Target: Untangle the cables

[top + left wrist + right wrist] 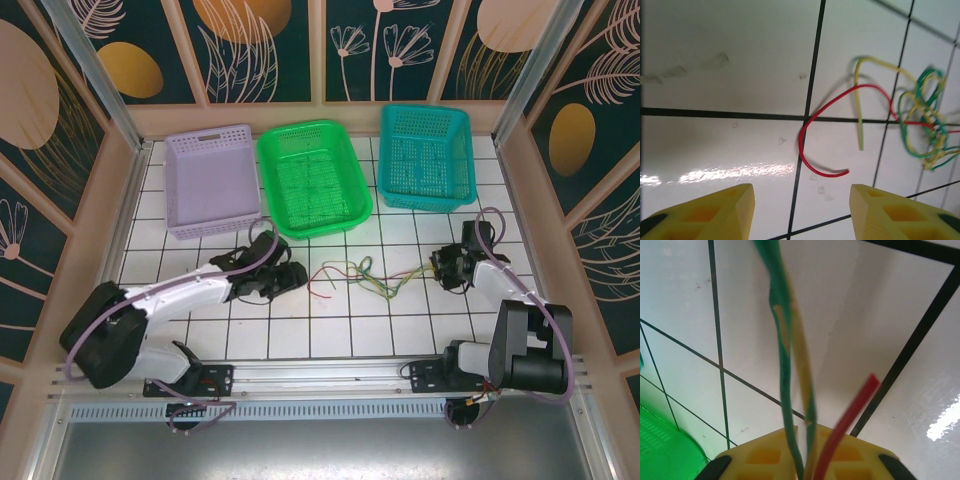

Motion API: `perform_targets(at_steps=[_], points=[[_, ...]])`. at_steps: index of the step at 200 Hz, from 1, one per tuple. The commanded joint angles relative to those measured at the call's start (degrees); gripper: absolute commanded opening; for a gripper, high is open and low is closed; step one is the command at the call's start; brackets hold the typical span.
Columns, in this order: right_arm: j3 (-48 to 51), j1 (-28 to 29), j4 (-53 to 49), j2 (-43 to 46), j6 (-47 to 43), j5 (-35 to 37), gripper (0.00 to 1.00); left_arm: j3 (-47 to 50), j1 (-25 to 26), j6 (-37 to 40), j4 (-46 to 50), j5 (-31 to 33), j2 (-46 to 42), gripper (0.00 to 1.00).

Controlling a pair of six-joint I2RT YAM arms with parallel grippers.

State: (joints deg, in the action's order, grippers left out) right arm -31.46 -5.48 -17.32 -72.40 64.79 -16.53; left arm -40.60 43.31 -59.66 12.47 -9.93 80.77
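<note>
Yellow-green cables [784,390] pinched in right gripper [807,457], left gripper [801,196] spread

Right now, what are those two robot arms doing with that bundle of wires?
The right gripper pinches green, yellow and red strands of a tangle of thin coloured wires on the white tiled table. The left gripper hangs open near a loose red wire end, holding nothing. The knot is not yet undone.

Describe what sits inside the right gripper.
Green, yellow and red cables run down into the right gripper, pinched between its fingers. How far they reach inside is hidden by the fingers.
</note>
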Motion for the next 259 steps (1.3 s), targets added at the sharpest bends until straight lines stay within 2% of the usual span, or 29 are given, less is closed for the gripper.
perform_targets(at_steps=[1,31,62,87,133,187,205,223,259], points=[[-2.4,0.0,-2.7,-0.6,-1.1,0.5,0.2,-2.2,1.1,1.1,-3.9,-2.8,4.0,0.56],[-3.9,0.0,-4.7,-0.8,-1.4,-0.1,0.33,-3.2,2.8,-5.8,-2.9,-4.5,8.2,0.58],[-5.0,0.3,-9.2,0.9,-2.3,0.3,0.54,-5.2,3.4,-8.6,-1.0,-4.9,11.2,0.57],[-4.8,0.3,-12.2,4.1,-3.5,1.3,0.64,-6.8,4.1,-9.5,-0.9,-4.3,14.0,0.55],[-3.3,0.3,-16.0,8.9,-5.3,1.4,0.67,-8.5,4.6,-10.7,-2.7,-1.2,17.1,0.41],[-2.4,1.1,-18.2,11.1,-7.1,1.6,0.68,-10.9,4.7,-10.9,-5.6,-0.8,20.1,0.33],[-2.8,2.0,-18.8,11.3,-7.3,1.9,0.68,-12.1,4.8,-9.9,-3.4,0.2,19.2,0.35],[-3.2,3.3,-18.8,11.3,-7.1,2.4,0.68,-13.9,4.9,-6.3,0.2,3.0,15.6,0.45],[-7.8,4.8,-20.7,9.7,-9.7,5.2,0.68,-17.9,4.9,9.3,5.2,4.8,12.7,0.54]])
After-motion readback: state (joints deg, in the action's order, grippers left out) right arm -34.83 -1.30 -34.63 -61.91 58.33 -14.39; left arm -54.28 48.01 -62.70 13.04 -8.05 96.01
